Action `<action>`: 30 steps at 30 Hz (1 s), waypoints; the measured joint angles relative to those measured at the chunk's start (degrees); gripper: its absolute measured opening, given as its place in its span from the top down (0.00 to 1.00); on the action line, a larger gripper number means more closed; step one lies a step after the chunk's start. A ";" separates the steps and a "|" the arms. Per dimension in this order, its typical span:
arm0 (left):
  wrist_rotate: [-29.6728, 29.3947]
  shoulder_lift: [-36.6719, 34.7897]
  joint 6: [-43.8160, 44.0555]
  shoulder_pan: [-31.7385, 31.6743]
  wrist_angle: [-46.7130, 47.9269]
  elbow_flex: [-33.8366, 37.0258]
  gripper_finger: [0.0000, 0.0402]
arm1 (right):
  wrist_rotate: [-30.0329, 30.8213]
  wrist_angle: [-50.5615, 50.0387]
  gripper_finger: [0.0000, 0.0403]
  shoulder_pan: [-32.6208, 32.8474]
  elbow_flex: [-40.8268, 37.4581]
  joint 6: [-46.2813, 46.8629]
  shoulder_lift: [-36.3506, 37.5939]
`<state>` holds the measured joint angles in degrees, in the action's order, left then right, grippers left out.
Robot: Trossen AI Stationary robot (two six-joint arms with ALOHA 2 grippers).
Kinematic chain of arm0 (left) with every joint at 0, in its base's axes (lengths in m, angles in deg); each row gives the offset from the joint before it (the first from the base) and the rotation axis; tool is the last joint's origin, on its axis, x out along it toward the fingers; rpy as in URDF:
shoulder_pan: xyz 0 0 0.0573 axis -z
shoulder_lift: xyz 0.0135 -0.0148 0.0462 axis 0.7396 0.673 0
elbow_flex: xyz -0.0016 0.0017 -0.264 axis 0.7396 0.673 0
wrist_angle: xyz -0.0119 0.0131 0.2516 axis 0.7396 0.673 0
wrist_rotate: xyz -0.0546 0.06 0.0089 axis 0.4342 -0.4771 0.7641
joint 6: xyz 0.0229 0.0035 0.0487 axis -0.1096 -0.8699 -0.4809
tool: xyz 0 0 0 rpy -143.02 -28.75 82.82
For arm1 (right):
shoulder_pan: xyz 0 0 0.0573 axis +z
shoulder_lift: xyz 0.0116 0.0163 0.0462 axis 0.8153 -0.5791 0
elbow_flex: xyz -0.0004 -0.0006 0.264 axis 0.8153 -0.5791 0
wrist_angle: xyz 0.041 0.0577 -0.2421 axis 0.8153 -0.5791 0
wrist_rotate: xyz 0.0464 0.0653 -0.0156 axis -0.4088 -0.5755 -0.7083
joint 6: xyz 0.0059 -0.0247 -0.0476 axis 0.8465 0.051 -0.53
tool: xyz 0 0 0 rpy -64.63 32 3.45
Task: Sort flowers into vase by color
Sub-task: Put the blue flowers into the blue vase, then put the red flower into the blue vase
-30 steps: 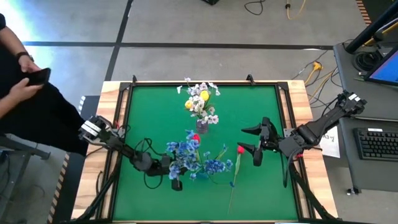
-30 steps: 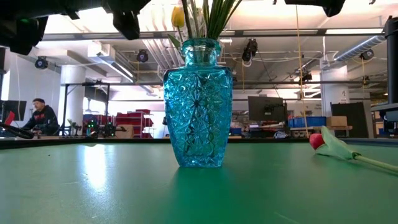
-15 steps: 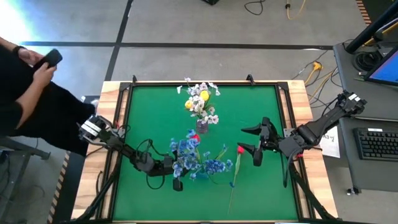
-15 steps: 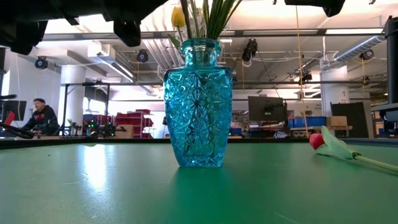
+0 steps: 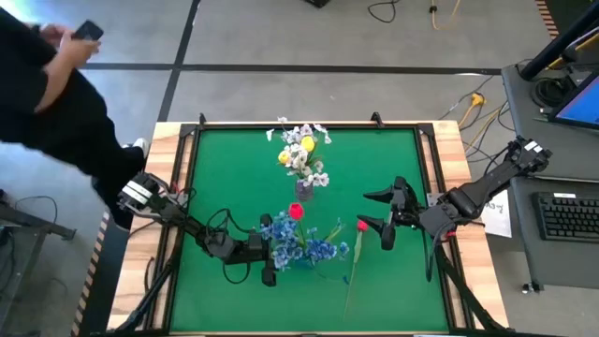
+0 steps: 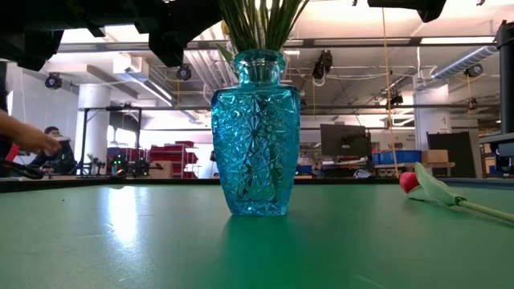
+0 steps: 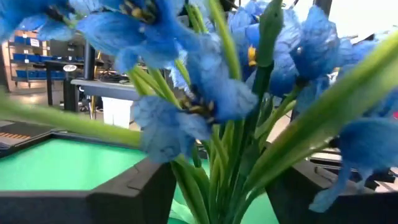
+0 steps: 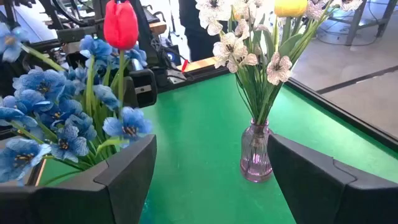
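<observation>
Your left gripper [image 5: 269,263] is held well above the green felt table [image 5: 215,168], near its front edge, with its two dark fingers [image 7: 134,193] spread apart on either side of a bundle of green stems. Those stems belong to the bunch of blue clustered artificial blooms [image 5: 298,245], which rises right in front of the fingers and fills the left wrist view [image 7: 186,106]. The stems pass between the fingers, but you cannot tell from these views whether the pads actually touch them.

A red tulip bud on a long green stem [image 5: 296,212] stands up out of that blue bunch, just beyond your left gripper; the right wrist view shows it upright above the blue flowers [image 8: 120,23].

Your right gripper [image 5: 386,221] hovers over the right part of the table with its fingers wide open and nothing between them. Just beside it, toward the left gripper, a second red tulip with a green stem [image 5: 360,226] lies flat on the felt, its stem running toward the front edge.

Farther from both grippers, toward the back of the table, a small clear purple glass vase [image 8: 255,159] holds sprays of tiny white blossoms [image 5: 311,176] and yellow tulip buds [image 5: 307,143]. The low view shows a cut-glass turquoise vase [image 6: 255,132] holding green stems.

A person in dark clothing [image 5: 56,103] stands off the table's left rear corner, holding a phone [image 5: 87,31].
</observation>
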<state>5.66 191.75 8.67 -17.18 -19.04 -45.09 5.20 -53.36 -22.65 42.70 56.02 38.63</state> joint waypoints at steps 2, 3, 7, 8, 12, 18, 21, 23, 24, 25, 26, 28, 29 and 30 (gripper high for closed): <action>-0.55 -0.08 0.13 0.00 0.02 0.00 0.47 | -0.06 -0.02 0.26 -0.01 0.00 0.17 0.00; -0.65 -0.10 0.13 0.00 0.05 0.00 0.46 | -0.09 -0.02 0.25 -0.02 0.00 0.20 0.00; -0.72 -0.54 0.13 0.00 1.46 0.00 0.42 | -0.52 -0.02 0.24 -0.02 0.00 0.31 0.00; -0.74 -1.08 0.14 0.00 2.56 0.08 0.41 | -0.77 -0.02 0.23 -0.02 0.00 0.34 0.00; -0.89 -4.44 2.51 0.00 9.39 0.35 0.38 | -2.22 -0.05 0.23 0.00 0.00 1.40 0.04; -0.85 -9.87 7.46 0.32 22.70 0.37 0.35 | -3.25 -1.38 0.23 0.00 0.20 7.49 0.09; -0.83 -13.12 7.52 0.90 29.30 0.37 0.34 | -3.30 -4.61 0.23 0.00 0.48 14.68 0.11; -0.81 -15.55 8.09 1.28 34.08 0.37 0.33 | -3.48 -7.95 0.23 0.00 0.75 20.16 0.11; -0.72 -16.64 8.77 1.36 36.30 0.37 0.33 | -3.77 -9.97 0.23 0.00 1.00 23.04 0.11; -0.68 -17.79 9.54 1.45 38.59 0.37 0.33 | -4.38 -12.21 0.24 0.00 1.28 26.21 0.11; -0.68 -19.03 10.17 1.58 41.08 0.37 0.33 | -5.06 -14.26 0.24 0.00 1.52 29.22 0.11; -0.68 -21.24 11.11 1.81 45.34 0.35 0.33 | -6.80 -17.74 0.25 0.00 1.70 35.10 0.11; -0.68 -22.35 11.53 2.00 47.51 0.36 0.33 | -7.91 -19.24 0.25 0.00 1.73 37.78 0.11; -0.65 -23.43 11.74 2.12 49.38 0.37 0.33 | -9.13 -20.76 0.26 0.00 1.73 40.39 0.11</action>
<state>5.00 168.33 20.41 -15.06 30.34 -44.72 -3.93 -74.12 -22.65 44.43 96.41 38.74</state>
